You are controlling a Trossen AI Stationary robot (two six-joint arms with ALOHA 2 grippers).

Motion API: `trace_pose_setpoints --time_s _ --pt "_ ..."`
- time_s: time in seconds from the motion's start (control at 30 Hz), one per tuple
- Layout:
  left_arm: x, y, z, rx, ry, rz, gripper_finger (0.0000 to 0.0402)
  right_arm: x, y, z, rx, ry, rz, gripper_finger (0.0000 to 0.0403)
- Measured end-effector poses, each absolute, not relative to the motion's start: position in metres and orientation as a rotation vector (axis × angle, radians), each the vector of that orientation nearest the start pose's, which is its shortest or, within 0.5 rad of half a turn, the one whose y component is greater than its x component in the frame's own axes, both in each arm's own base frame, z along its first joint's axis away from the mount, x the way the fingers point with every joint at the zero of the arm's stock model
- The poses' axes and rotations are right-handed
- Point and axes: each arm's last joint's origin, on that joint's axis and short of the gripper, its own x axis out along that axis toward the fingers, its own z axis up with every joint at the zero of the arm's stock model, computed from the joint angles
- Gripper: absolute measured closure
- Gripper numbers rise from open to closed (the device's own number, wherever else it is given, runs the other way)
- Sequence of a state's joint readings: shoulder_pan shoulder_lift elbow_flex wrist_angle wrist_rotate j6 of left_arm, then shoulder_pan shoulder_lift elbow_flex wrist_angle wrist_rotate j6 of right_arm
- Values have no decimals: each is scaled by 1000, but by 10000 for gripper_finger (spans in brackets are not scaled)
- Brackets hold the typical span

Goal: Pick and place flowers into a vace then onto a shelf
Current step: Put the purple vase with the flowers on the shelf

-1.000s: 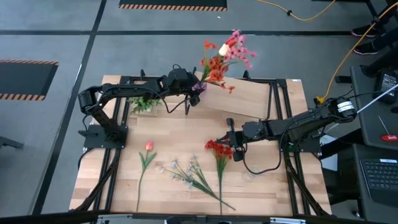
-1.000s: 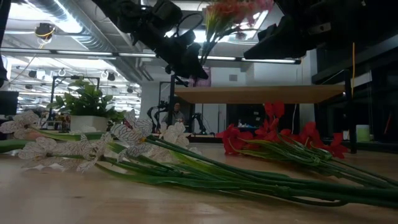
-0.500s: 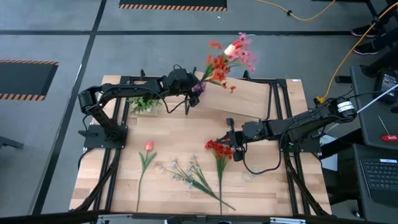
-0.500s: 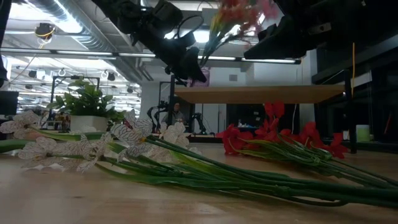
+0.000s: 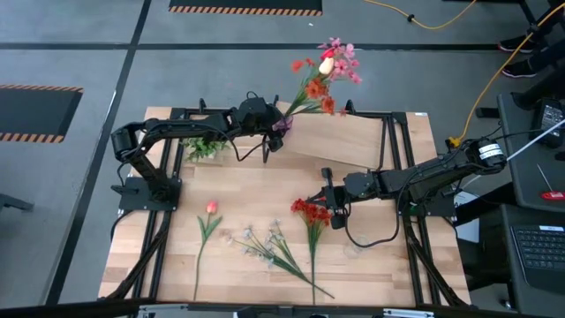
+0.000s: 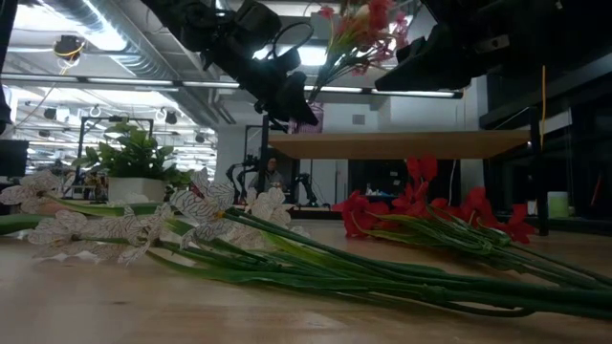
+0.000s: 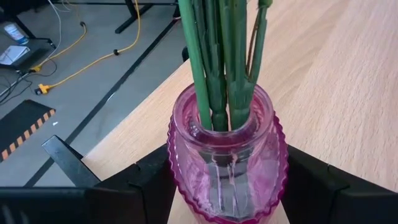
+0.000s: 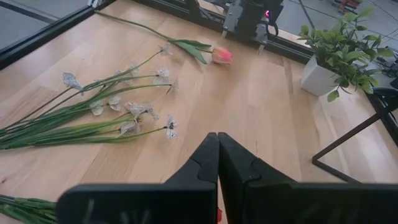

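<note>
A pink ribbed glass vase (image 7: 227, 162) holds a bunch of flowers (image 5: 322, 75) with red, orange and pink blooms. It is at the left end of the shelf (image 5: 353, 141), a light-wood board on black legs. My left gripper (image 5: 275, 131) reaches in from the table's left and is shut on the vase. Whether the vase's base rests on the shelf, I cannot tell. My right gripper (image 8: 217, 135) hovers shut above the table beside the red flowers (image 5: 309, 212), touching nothing. A pink tulip (image 5: 211, 208) and white flowers (image 5: 265, 243) lie flat on the table. My left gripper has the vase's belly (image 7: 180, 186) between its two fingers, one on each ribbed side. The fingers come nearly level from the table's left, slanting a little down. The vase stands upright with its green stems (image 7: 217, 74) rising from the neck; its base is out of the picture.
A small potted green plant (image 5: 205, 146) stands at the far left, partly under my left arm. Black frame rails run along the table's edges. Bare wood lies between the flowers and the shelf's legs (image 6: 540, 182).
The bunch in the vase has swung. Its blooms have gone toward the table's far edge and the stems stand steeper than a second ago. Both arms have kept their places, and the flowers on the table have not moved.
</note>
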State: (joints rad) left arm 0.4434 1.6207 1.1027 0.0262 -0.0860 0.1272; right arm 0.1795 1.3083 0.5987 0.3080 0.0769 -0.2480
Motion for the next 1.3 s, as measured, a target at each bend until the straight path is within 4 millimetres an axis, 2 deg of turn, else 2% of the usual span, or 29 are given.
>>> trace_pose_setpoints --time_s 0.33,0.97,1.3 --pt "325 157 252 26 520 487 175 261 45 206 -296 385 150 398" --pt "322 156 248 10 577 501 155 261 45 206 -296 385 150 398" --pt "317 149 255 29 598 467 155 261 45 206 -297 389 151 398"
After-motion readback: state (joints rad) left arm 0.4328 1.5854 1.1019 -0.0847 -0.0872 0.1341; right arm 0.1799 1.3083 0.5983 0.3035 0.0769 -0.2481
